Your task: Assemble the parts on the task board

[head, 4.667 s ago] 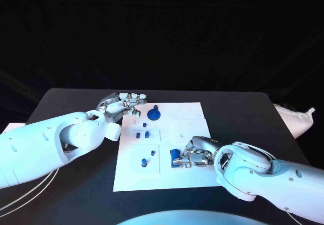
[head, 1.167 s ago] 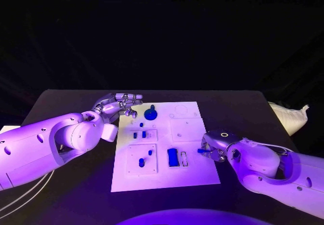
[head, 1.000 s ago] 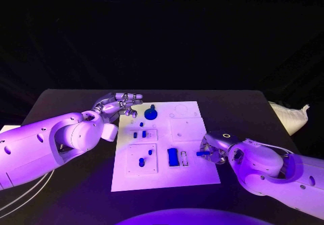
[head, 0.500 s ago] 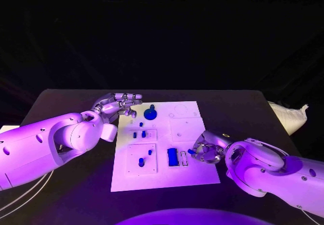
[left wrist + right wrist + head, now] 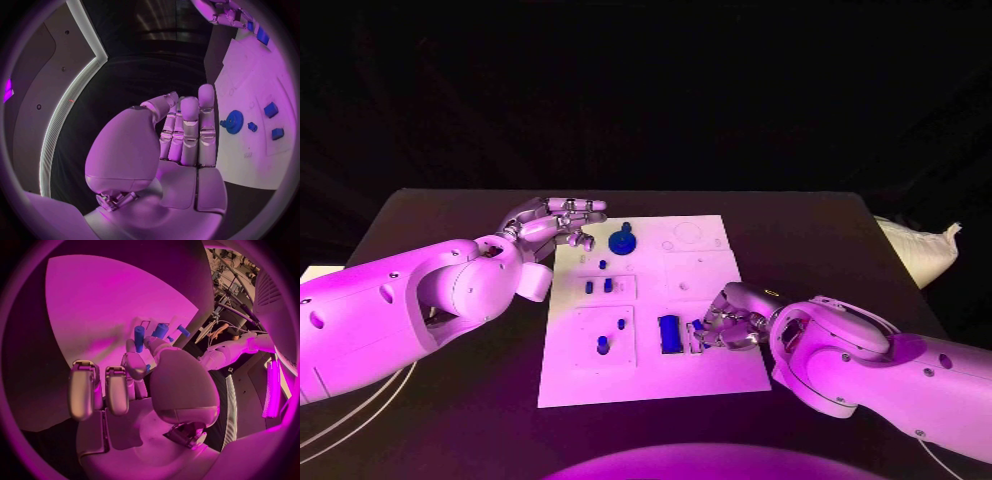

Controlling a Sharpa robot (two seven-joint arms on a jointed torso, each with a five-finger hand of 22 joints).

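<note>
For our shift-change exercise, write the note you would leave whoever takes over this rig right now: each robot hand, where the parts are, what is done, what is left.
Right robot hand: over the task board, at its near right, pinching a small blue part beside the long blue bar.
Left robot hand: empty, fingers loosely together, at the board's far left corner near the blue gear.
Done: the bar, the gear and several small blue pieces sit on the board.
Left: placing the pinched part; the board's far right recesses look unfilled.
</note>
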